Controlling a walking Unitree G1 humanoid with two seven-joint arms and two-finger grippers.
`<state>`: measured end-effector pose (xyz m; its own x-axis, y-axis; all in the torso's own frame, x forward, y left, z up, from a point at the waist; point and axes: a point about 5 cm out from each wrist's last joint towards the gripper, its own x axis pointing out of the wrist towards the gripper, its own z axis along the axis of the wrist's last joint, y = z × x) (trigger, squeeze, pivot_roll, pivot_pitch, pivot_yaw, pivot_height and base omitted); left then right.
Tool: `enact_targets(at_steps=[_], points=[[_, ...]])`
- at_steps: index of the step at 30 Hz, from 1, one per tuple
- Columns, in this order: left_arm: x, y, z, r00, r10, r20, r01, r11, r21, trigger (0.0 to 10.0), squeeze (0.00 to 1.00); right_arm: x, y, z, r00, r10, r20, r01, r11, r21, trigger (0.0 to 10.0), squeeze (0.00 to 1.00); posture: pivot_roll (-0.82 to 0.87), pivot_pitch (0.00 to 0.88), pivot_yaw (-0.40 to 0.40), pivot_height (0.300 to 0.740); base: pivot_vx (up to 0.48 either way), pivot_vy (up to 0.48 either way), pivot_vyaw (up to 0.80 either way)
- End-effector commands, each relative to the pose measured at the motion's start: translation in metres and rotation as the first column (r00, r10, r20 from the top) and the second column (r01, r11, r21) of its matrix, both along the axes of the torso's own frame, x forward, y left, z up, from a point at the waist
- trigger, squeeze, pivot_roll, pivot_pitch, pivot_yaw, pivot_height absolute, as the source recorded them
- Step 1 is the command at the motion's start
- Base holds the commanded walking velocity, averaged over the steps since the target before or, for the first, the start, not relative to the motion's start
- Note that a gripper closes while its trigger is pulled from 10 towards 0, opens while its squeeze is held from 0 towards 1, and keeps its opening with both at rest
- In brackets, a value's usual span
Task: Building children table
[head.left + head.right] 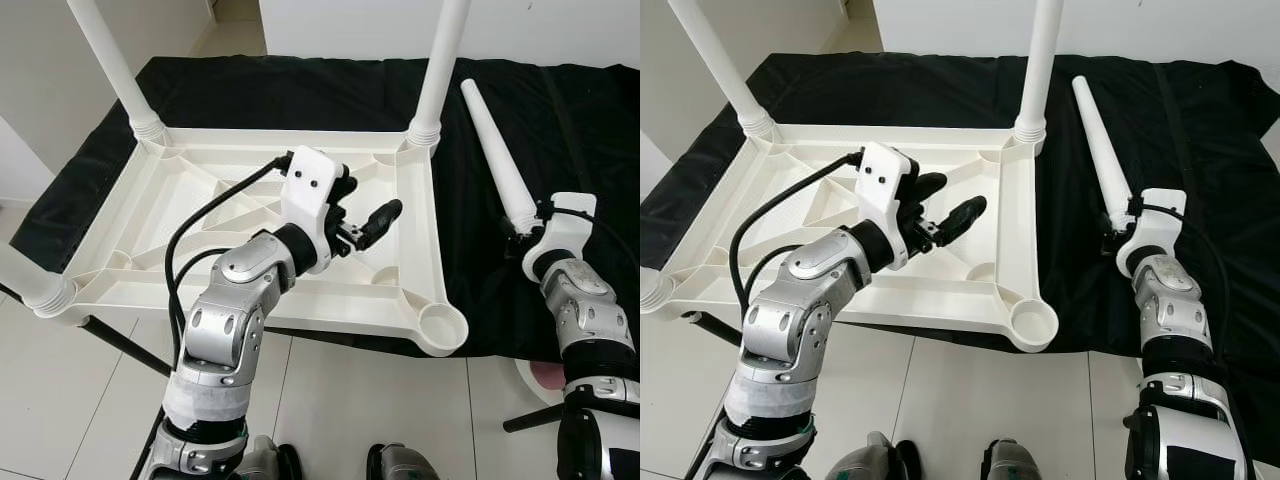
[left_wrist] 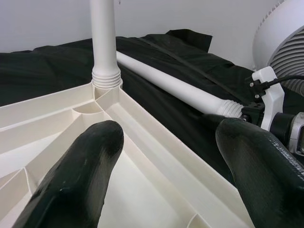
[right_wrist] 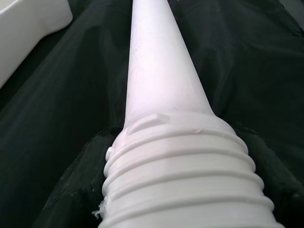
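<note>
Right gripper [image 1: 522,228] pinches the threaded end of the loose leg [image 1: 493,150], lying on the black cloth [image 1: 560,110]. Left gripper [image 1: 362,222], fingers spread, hovers over the upturned tabletop [image 1: 250,190], near its right edge.

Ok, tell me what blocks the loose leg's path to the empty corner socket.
Nothing visible does. The loose leg, gripped at its threaded end by the right gripper, lies on black cloth beside the empty socket. The left gripper hovers further in over the tabletop.
</note>
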<state>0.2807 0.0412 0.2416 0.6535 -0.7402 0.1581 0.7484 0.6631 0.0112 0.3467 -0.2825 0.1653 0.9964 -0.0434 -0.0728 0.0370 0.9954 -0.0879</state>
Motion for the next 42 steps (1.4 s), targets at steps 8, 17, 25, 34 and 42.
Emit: enact_targets(at_steps=[8,17,25,34,42], points=[[0.003,0.004,0.005,0.994,0.113,0.004,-0.113,0.993,-0.018,10.0,0.00,-0.002,0.018,-0.019,0.997,0.073,-0.025,-0.073,0.997,-0.014,0.0,0.00,-0.08,0.113,0.114,0.740,0.000,0.000,0.00],[0.006,0.005,0.007,0.994,0.112,0.014,-0.111,0.993,-0.026,10.0,0.00,-0.014,0.030,0.038,0.912,0.035,0.408,-0.056,0.998,0.040,10.0,0.00,-0.09,0.117,0.118,0.740,0.000,0.000,0.00],[0.007,0.009,0.005,0.997,0.071,0.037,-0.072,0.997,0.017,10.0,0.00,-0.023,0.037,0.056,0.850,0.028,0.525,-0.066,0.996,0.054,10.0,0.00,-0.09,0.114,0.117,0.740,0.000,0.000,0.00],[0.012,0.020,0.006,0.997,0.039,0.065,-0.044,0.996,0.072,10.0,0.00,-0.031,0.061,0.095,0.714,0.102,0.693,-0.165,0.986,0.024,10.0,0.00,-0.10,0.112,0.140,0.740,0.000,0.000,0.00],[0.018,0.028,0.013,0.999,0.003,0.053,-0.006,0.998,0.064,10.0,0.00,-0.039,0.085,0.156,0.525,0.202,0.827,-0.219,0.971,-0.097,10.0,0.00,-0.09,0.111,0.158,0.740,0.000,0.000,0.00]])
